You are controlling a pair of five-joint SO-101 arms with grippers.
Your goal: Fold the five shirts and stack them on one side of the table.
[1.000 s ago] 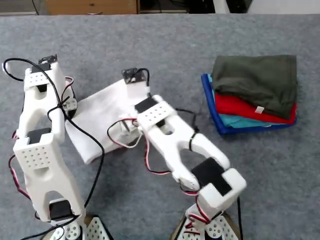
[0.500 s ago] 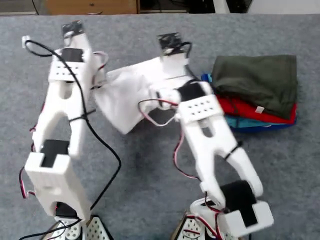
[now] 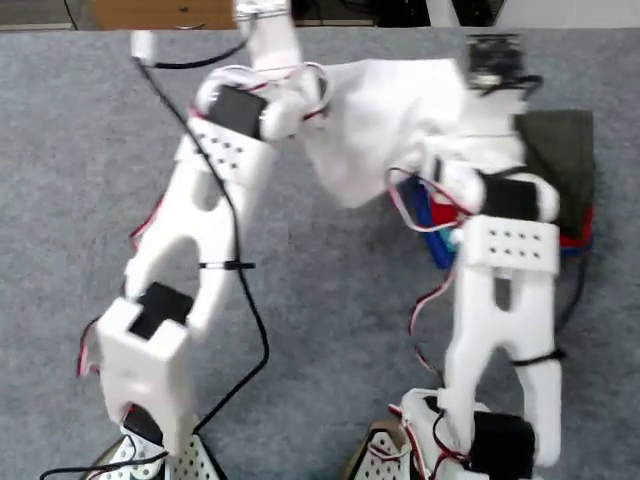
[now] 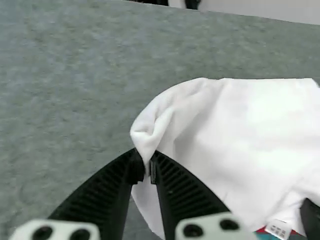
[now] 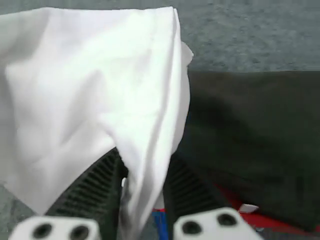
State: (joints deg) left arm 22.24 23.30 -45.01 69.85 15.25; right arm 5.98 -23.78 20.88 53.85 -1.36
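Observation:
A folded white shirt (image 3: 385, 125) hangs lifted between the two arms at the back of the table. My left gripper (image 4: 146, 170) is shut on one bunched corner of the white shirt (image 4: 235, 145). My right gripper (image 5: 142, 185) is shut on the other edge of the white shirt (image 5: 95, 95), right beside the stack. The stack of folded shirts (image 3: 565, 190) lies at the right, dark green on top (image 5: 255, 140), with red (image 3: 580, 228) and blue (image 3: 438, 250) below; the right arm covers much of it.
Grey carpet-like table surface (image 3: 330, 330) spreads open in the middle and at the front. Both arm bases stand at the front edge. A wooden cabinet (image 3: 150, 12) lies beyond the far edge. Cables trail along the left arm (image 3: 250, 320).
Both arms have carried the white shirt up off the table and to the right, from centre-left to the back, right next to the stack.

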